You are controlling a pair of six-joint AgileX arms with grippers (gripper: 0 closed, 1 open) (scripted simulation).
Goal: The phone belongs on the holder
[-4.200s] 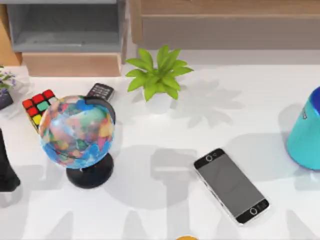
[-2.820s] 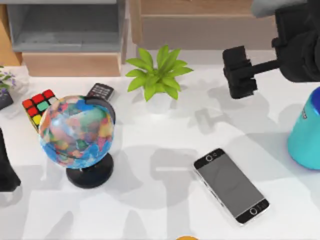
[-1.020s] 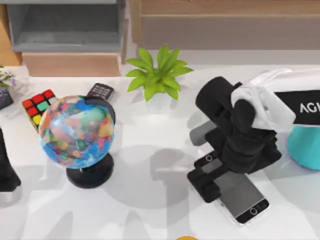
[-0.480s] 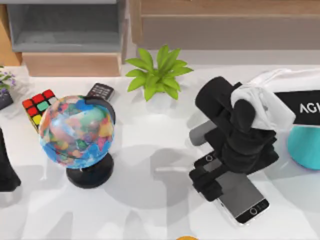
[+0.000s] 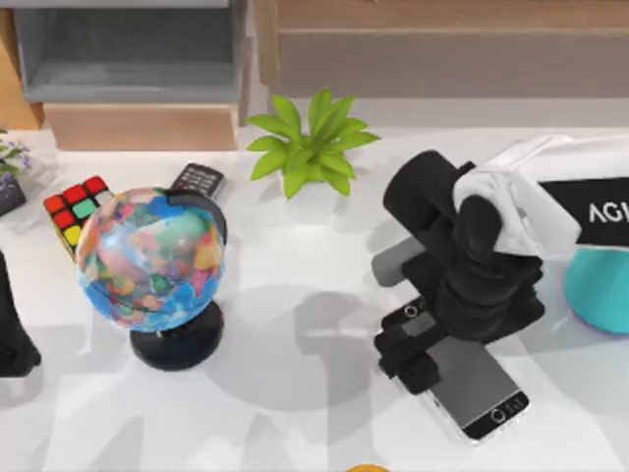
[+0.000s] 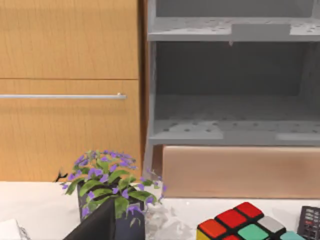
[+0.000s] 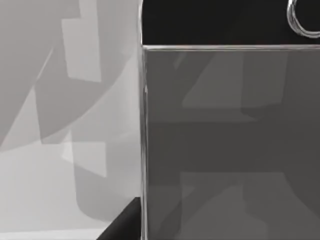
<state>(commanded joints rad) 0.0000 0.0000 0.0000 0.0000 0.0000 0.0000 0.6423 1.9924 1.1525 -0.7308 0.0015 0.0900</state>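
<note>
The phone (image 5: 472, 379) lies flat on the white bench (image 5: 295, 413) right of the globe (image 5: 149, 258), unmoved since earlier. The right tool (image 5: 413, 346) has settled over its upper end, edging slightly closer than half a second ago; whether it is clamped cannot be told. The left arm (image 5: 12, 329) stays parked at the bench's left edge.

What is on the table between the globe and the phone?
Nothing: in the top view, bare white table with shadows lies between the globe and the phone, which the right gripper covers.
</note>
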